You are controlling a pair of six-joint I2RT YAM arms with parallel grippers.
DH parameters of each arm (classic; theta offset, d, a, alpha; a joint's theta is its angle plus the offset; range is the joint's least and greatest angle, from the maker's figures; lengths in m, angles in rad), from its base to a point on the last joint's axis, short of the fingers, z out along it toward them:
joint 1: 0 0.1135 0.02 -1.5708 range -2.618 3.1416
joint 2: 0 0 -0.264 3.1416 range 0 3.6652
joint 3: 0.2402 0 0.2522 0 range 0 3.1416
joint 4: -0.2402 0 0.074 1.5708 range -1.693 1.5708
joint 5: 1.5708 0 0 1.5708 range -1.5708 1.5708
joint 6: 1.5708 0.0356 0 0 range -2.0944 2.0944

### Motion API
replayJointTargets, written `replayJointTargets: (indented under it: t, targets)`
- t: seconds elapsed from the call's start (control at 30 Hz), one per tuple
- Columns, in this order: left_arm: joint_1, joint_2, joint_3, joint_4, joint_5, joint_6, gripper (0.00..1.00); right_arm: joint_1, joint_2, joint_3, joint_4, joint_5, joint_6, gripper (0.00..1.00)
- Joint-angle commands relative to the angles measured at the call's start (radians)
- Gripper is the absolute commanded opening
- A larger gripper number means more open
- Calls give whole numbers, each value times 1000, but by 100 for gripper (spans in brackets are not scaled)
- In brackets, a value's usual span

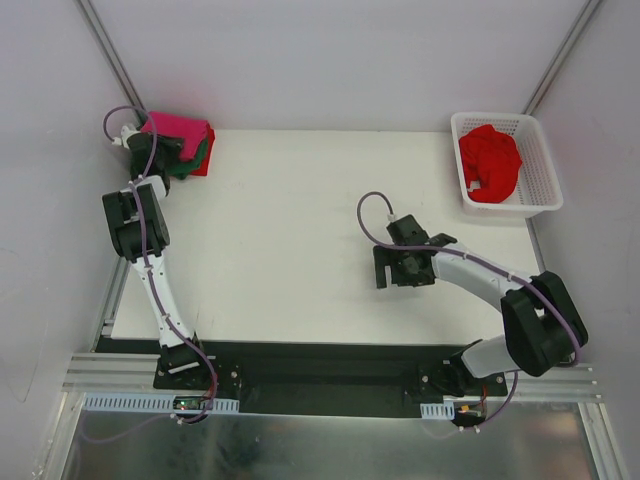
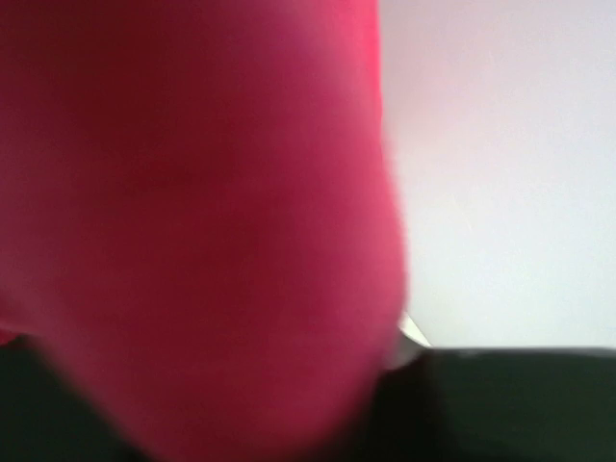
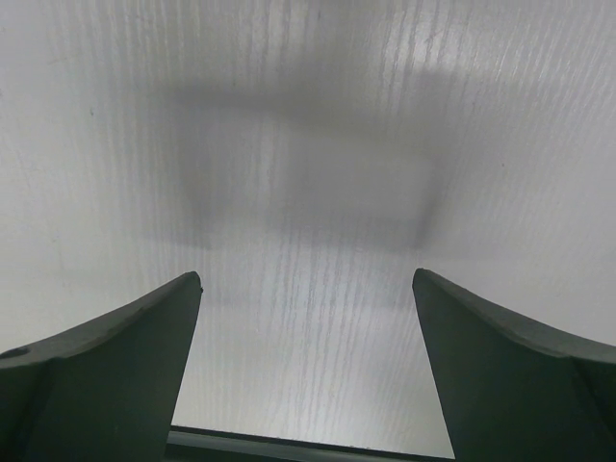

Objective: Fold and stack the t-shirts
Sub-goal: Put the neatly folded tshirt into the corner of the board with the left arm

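A robot lab test cell: a bare white counter (image 1: pixel 300 240) boxed in by plain white walls (image 1: pixel 330 60), metal rails (image 1: pixel 110 372) along the bottom of the frame, and a black plate (image 1: pixel 320 370) there carrying a left arm (image 1: pixel 150 270) and a right arm (image 1: pixel 480 280) strung with cables.

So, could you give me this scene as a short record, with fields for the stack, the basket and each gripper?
stack: pink shirt on top, green shirt under it, red shirt lowest; far left corner of table
basket: far right corner, holds crumpled red shirts
left gripper: at the stack's near edge; grip unclear, cloth fills its camera
right gripper: open, empty, over bare table
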Motion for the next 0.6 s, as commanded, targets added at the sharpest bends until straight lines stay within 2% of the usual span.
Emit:
replayJointTargets:
  t: [0.0, 0.03, 0.07, 0.13, 0.2, 0.27, 0.3, 0.37, 0.57]
  targets:
    - [-12, -116, -16, 1, -14, 4, 31, -6, -65, -5, -10, -9, 13, 96]
    - [-12, -121, -19, 0, -14, 4, 38, -4, -76, -8, -8, -12, 14, 96]
    - [-12, -133, -23, -5, -17, 1, 51, -6, -83, -18, -10, -9, 14, 96]
    - [-12, -147, -34, -31, -31, 4, 63, -4, -102, -26, -8, -10, 16, 96]
    - [-12, -172, -46, -51, -48, 15, 83, -6, -113, -34, -7, -12, 20, 96]
    - [-12, -201, -54, -83, -59, 34, 87, -6, -126, -37, -5, -12, 23, 96]
    - [-12, -208, -57, -94, -71, 38, 93, -6, -131, -40, -2, -13, 25, 96]
    - [-12, -240, -69, -123, -85, 52, 99, -6, -142, -42, 1, -19, 28, 96]
    - [-11, -351, -169, -158, -137, 63, 99, -6, -177, -55, 4, -22, 30, 96]
